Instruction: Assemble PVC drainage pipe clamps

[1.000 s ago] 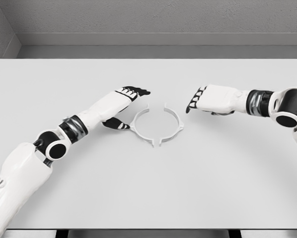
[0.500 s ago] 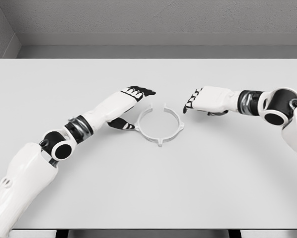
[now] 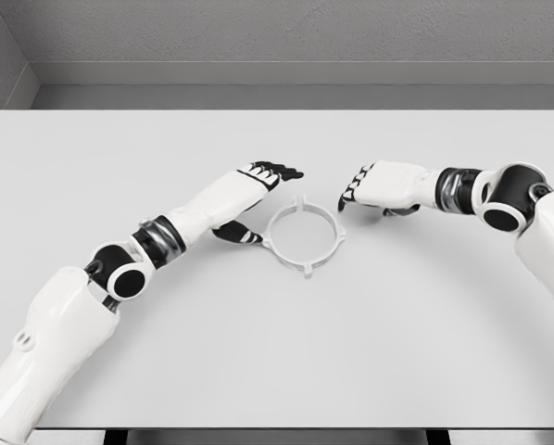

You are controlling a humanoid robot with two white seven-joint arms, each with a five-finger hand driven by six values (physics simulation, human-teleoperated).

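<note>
Clamp ring lying flat near mid-table, closed into a near-full circle, seams too fine to judge whether fully joined. Left hand flanking its left side with fingers extended and thumb reaching toward the ring's left edge, contact unclear; right hand hovering just beyond upper right, fingers loosely curled downward, holding nothing. Right forearm getting cut off at frame edge.

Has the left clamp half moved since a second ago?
Yes. Against the table, the left clamp half has slid right and closed up with the right clamp half, forming a ring. The left hand sits beside it.
</note>
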